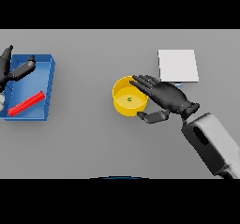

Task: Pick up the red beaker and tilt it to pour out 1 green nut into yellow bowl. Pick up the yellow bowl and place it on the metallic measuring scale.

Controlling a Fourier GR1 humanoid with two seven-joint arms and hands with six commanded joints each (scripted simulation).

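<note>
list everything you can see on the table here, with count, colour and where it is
yellow bowl: 1, yellow, middle of the table, under the right hand's fingers
green nut: 1, green, inside the yellow bowl
red beaker: 1, red, lying on its side in the blue tray
blue tray: 1, blue, left edge of the table
measuring scale: 1, white-grey flat plate, right of and beyond the bowl
table: 1, grey, fills the view
left hand: 1, dark, over the far end of the blue tray, fingers relaxed, holding nothing
right hand: 1, dark, at the bowl's right side, fingers spread over the rim, thumb at its near side
</note>
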